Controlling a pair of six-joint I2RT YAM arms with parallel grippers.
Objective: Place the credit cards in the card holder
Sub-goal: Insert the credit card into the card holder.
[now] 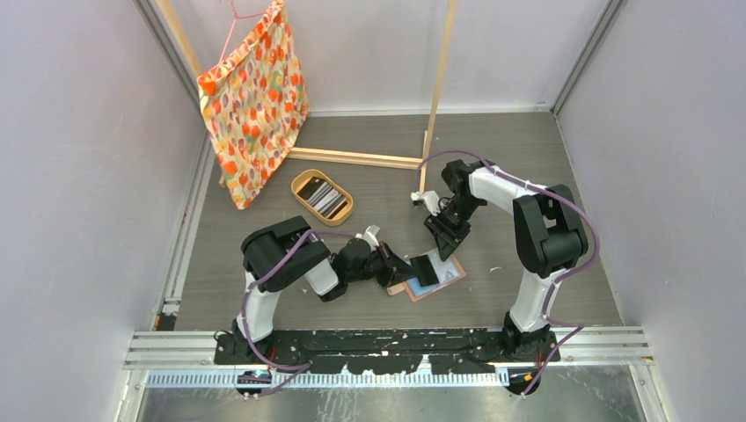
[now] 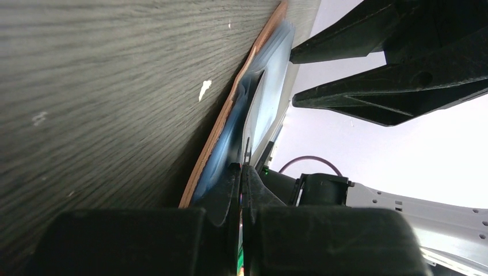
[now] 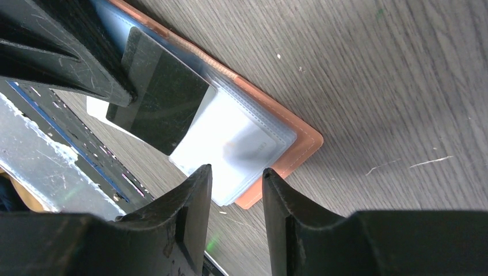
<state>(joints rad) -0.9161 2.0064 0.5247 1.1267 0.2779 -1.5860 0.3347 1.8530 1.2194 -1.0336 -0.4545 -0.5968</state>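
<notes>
At lower centre of the overhead frame, found the card holder lying open on the worktop, leather side down, long axis running from lower left up to the right. Saw its clear pockets facing up, fanned a little off the leather near one corner.

Found the left end effector reaching in from the frame's left, low against the worktop and clenched on a black credit card. Saw the card's short axis pointing away from those fingers and across the holder, its free corner lying over a clear pocket. Could not tell whether that edge had entered a pocket mouth or only rested on top.

Found the right end effector hanging just above the holder's far corner, jaws parted, nothing between them, touching neither card nor pocket as far as could be made out. Judged both arms equally near the holder, but only the left one positioned to feed the card. Judged the coming move a slide along the card's own short axis, with the right arm free to pin the loose sleeves.

Up and to the left, well apart from the holder, saw an oval tan tray with more credit cards stacked inside, dark and pale edges showing.
</notes>
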